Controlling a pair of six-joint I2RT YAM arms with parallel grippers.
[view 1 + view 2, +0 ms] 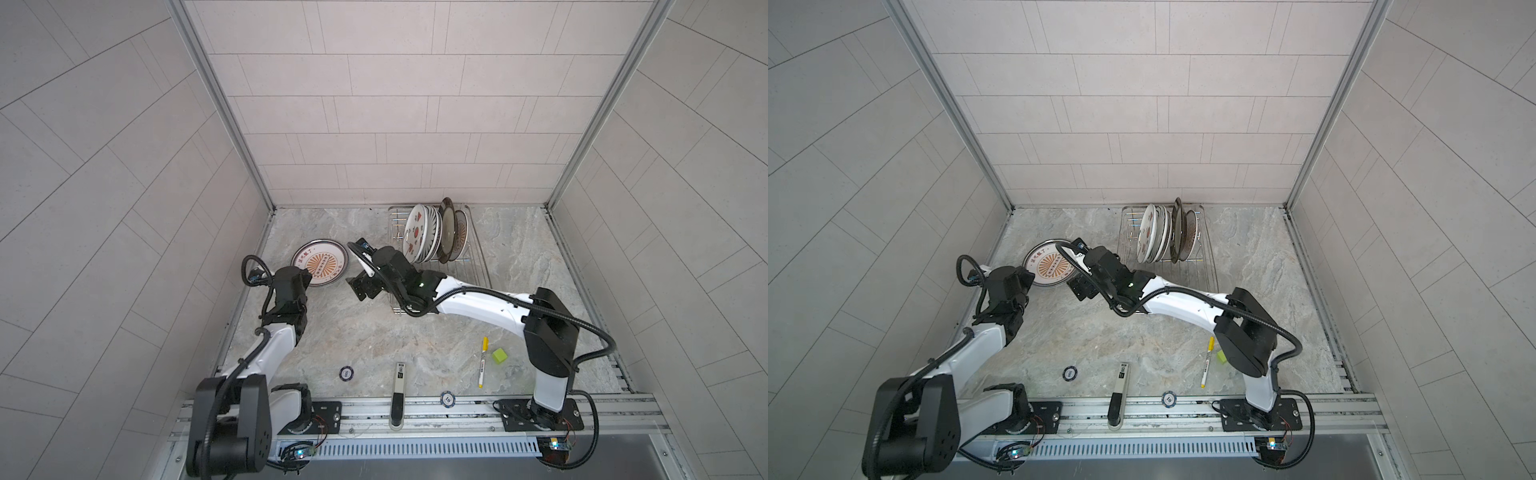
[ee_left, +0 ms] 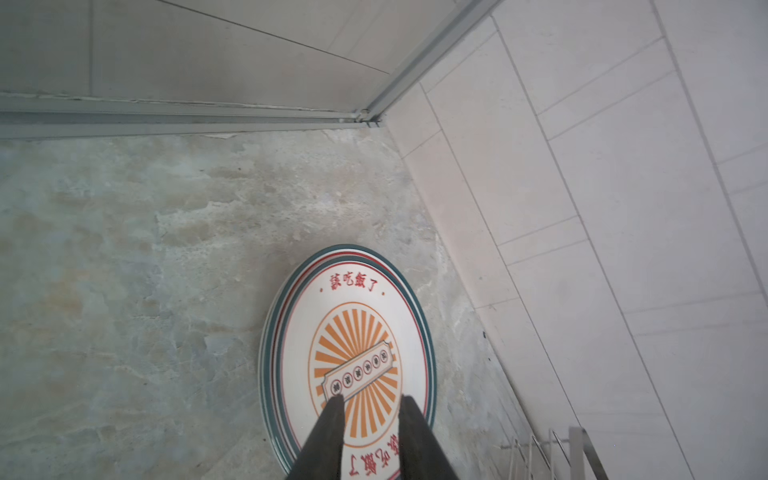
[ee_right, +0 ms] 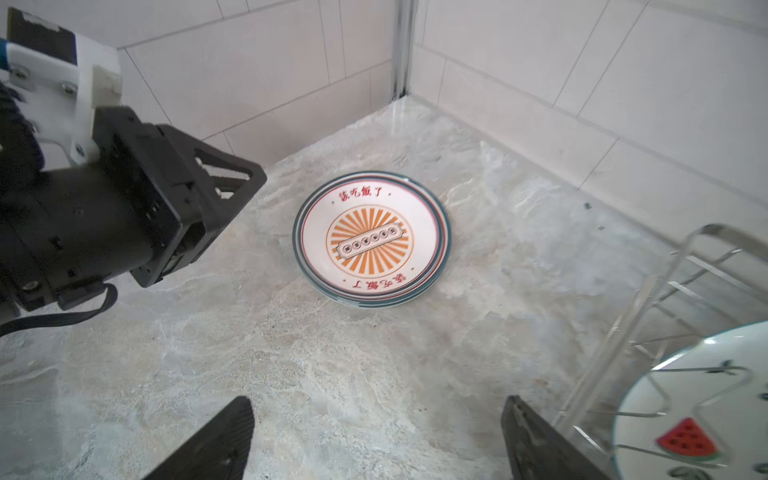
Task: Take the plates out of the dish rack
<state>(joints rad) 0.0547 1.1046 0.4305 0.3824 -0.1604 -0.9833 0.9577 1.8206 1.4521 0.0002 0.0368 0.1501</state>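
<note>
stack of sunburst plates [image 1: 319, 263] lies flat on marble table [image 1: 415, 332], left of dish rack [image 1: 397, 224], apart from it. rest of plates [image 1: 432, 235] stand on edge in rack's far end, by back wall [image 1: 415, 124]. left gripper [image 2: 372, 400] hovers over stack's edge, not touching; narrow gap between jaws, nothing held. right gripper [image 3: 376, 401] sits beside rack's left side, jaws spread wide, empty.
</note>
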